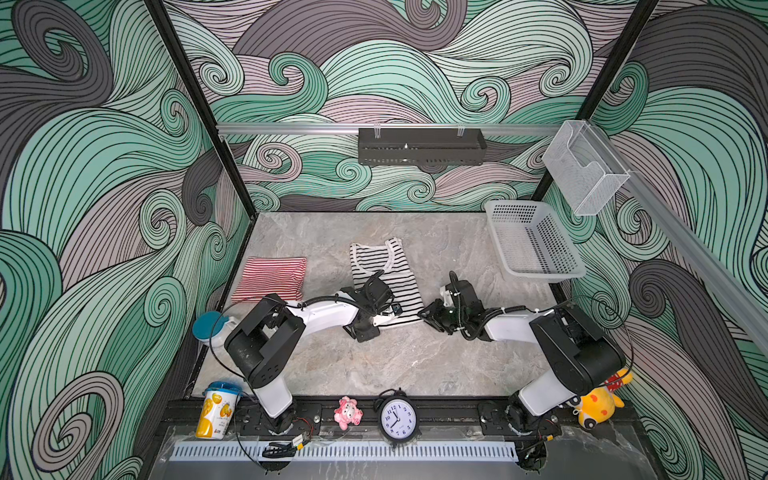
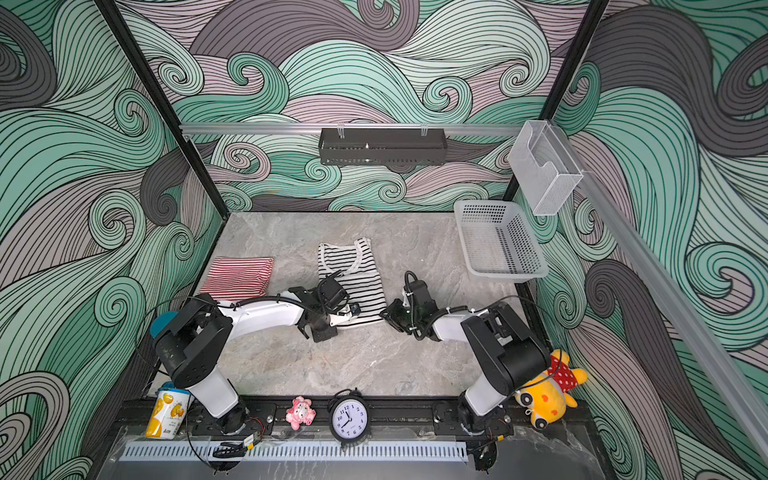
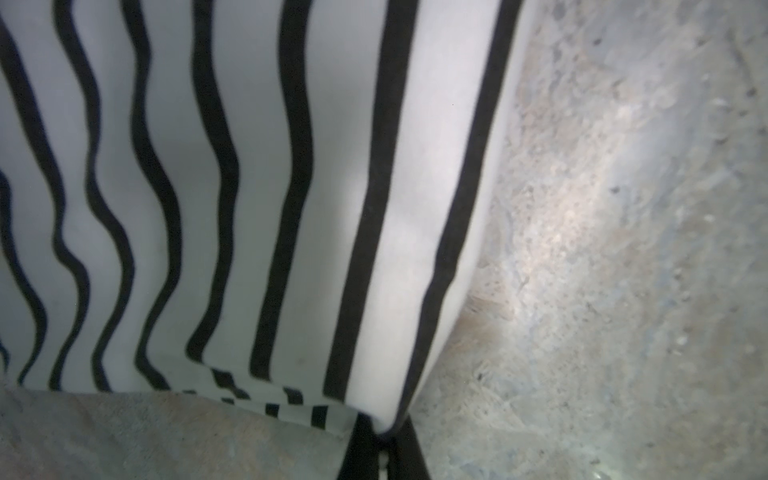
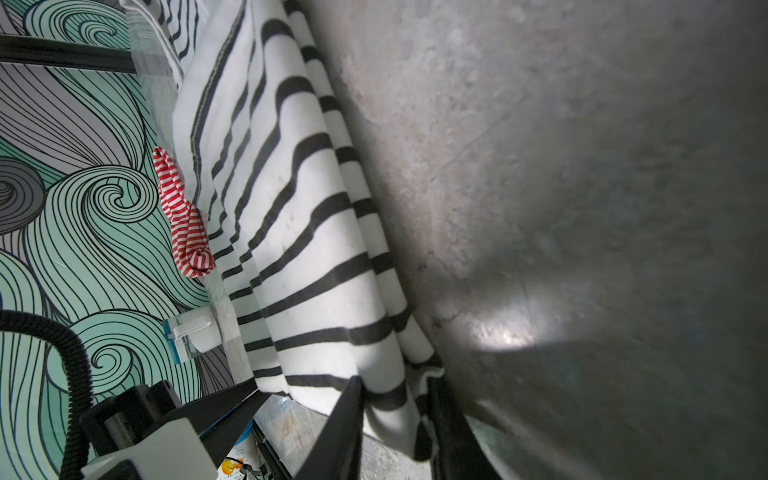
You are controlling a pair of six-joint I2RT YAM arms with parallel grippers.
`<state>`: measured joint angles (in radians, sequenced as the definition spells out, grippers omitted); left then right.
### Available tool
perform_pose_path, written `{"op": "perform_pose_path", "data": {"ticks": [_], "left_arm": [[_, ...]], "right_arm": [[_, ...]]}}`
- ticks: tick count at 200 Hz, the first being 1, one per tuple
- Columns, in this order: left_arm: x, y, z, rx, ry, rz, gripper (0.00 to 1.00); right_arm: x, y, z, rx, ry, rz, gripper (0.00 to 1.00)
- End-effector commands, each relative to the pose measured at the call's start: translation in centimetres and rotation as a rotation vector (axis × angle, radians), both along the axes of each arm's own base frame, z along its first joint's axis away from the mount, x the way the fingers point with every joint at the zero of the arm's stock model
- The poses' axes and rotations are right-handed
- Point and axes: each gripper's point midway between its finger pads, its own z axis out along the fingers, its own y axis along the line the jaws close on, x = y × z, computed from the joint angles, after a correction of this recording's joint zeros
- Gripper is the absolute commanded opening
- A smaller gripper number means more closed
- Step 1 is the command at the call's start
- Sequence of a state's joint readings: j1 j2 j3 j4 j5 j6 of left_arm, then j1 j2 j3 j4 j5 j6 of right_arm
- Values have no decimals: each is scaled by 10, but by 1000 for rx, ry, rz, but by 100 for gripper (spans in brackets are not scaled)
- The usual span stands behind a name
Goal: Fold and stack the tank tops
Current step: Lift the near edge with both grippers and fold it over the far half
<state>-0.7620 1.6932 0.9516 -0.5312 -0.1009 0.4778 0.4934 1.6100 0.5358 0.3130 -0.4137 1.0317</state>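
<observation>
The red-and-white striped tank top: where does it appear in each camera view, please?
Top view: red-and-white tank top folded, left of the middle.
Top view: same place.
Left wrist: not in it.
Right wrist: small, behind the black-and-white tank top.
Shared landmark: that striped top, seen in all four views.

White arm links (image 1: 328, 316), black joints (image 1: 266, 345), black corrugated cables (image 4: 75, 374)

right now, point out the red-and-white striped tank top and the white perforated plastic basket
red-and-white striped tank top (image 1: 270, 277): a top view, cloth middle
white perforated plastic basket (image 1: 548, 274): a top view, near rim
</observation>
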Motion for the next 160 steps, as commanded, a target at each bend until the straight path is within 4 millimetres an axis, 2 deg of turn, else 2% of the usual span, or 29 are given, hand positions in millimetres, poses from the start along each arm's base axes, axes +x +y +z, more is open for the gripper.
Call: {"op": "perform_pose_path", "data": {"ticks": [1,25,46,75,99,124,160], "left_arm": [[-12,6,-4,34,47,-11,0],[-14,8,-2,48,53,-29,0],[-21,8,3,57,74,-56,0],[-41,4,17,51,140,-116,0],[-70,-10,39,-10,251,-164,0],[-103,-27,59,-77,399,-210,0],[-130,-48,79,-129,500,-262,0]], "right_arm": [[-16,-16,-29,-78,96,-36,20],[-12,-14,-22,-67,76,-33,7],[-10,-14,-13,-65,55,-28,0],[-14,-18,4,-77,29,-24,0],[-23,-26,19,-87,8,-31,0],[-36,-39,34,-114,-10,-41,0],[-60,-59,50,-156,-27,-44,0]]}}
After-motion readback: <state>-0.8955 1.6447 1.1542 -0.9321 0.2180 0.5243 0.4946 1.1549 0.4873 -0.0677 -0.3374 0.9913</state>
